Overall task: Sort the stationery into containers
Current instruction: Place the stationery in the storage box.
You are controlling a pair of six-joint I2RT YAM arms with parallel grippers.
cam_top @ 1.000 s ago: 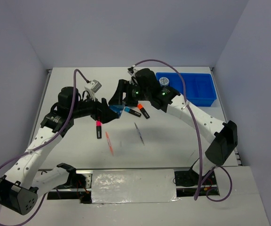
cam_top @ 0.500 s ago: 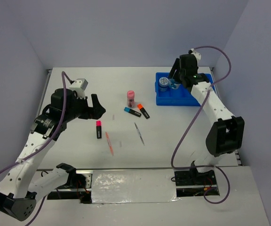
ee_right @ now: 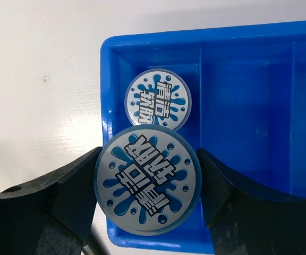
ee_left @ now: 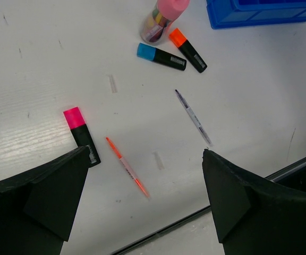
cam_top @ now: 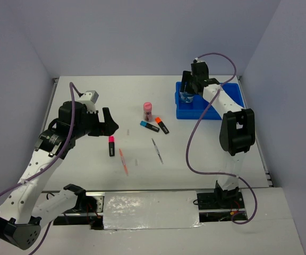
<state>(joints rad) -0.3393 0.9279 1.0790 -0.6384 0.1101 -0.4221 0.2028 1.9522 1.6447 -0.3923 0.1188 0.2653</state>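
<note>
My right gripper (ee_right: 149, 197) is shut on a round tub of cleaning gel with a blue-white lid and holds it over the near-left compartment of the blue tray (ee_right: 248, 33). A second tub of cleaning gel stands in that compartment. In the top view the right gripper (cam_top: 188, 94) is over the tray's left end (cam_top: 230, 105). My left gripper (ee_left: 145, 207) is open and empty, above the table over the pink-capped highlighter (ee_left: 81, 135), the orange pen (ee_left: 127, 167) and the grey pen (ee_left: 193, 117).
The pink cylinder (cam_top: 147, 110) stands mid-table, with the blue-capped highlighter (cam_top: 149, 126) and the orange-capped highlighter (cam_top: 162, 125) lying just in front of it. The tray's right compartments show only bare blue floor. The table's near edge runs just below the pens.
My right arm swung from the table's middle to the tray, then shifted a little left over its left end. My left arm pulled back left and stayed there.
</note>
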